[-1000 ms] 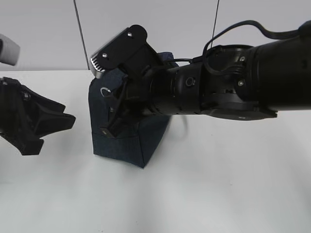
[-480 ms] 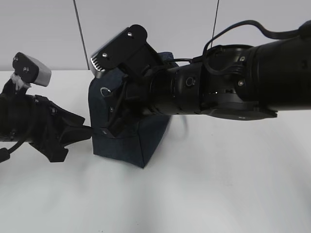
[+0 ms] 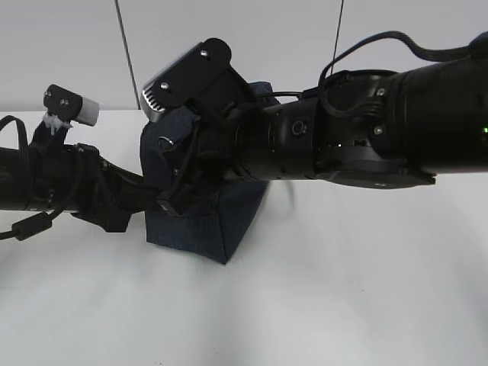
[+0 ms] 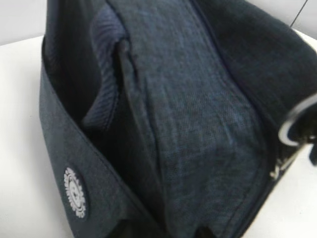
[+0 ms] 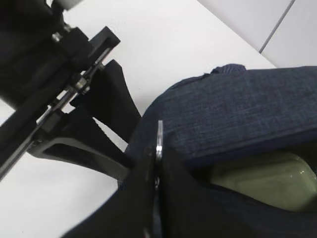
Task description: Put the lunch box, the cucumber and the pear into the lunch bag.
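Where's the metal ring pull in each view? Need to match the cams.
Exterior view: the ring pull sits left of centre, on the upper front corner of the lunch bag, just under the right arm's camera.
Left wrist view: ring pull at the right edge, mid height.
Right wrist view: ring pull near centre, seen edge-on, at the right gripper.
Shared landmark: the navy lunch bag.

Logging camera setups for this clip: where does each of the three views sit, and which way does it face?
Exterior: high, looking down across the table, facing the lunch bag; both arms show, the right filling the frame.
Left wrist: pressed close to the bag's fabric side and ring pull; left end effector's tips just visible at the bottom edge.
Right wrist: looks down at the bag's open top, the lunch box inside, with the left end effector at the bag.
All three share the bag.
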Robot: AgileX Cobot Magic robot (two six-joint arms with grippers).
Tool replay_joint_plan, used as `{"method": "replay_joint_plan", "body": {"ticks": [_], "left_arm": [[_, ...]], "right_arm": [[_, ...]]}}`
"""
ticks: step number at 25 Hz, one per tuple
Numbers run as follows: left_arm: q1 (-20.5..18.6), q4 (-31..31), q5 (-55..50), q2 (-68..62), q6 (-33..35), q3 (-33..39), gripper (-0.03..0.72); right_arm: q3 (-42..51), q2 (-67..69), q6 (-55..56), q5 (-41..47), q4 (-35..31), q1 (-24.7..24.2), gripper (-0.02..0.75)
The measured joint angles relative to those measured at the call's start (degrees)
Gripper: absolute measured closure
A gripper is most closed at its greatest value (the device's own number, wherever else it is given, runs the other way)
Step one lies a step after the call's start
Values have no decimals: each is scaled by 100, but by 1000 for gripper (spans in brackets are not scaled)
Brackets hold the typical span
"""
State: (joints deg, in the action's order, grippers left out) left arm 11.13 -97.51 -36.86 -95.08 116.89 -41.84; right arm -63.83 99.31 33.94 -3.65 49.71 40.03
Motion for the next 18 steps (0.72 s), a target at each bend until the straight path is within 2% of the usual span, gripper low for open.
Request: {"method": "replay_joint_plan", "body": {"ticks": [2, 5, 6, 12, 18], "left_arm": [[0, 0, -109, -71, 4, -11, 484], [0, 6, -261, -125, 4, -11, 622], [0, 12, -273, -138, 4, -11, 646], [0, 159, -293, -138, 4, -5, 675], [0, 115, -341, -138, 4, 185, 679]], "right_arm": [[0, 0, 2, 0, 0, 0, 738], [0, 0, 2, 0, 0, 0, 738], [0, 0, 2, 0, 0, 0, 738], [-82, -3, 23, 25, 0, 0, 738], [-365, -3, 23, 458, -11, 0, 738]]}}
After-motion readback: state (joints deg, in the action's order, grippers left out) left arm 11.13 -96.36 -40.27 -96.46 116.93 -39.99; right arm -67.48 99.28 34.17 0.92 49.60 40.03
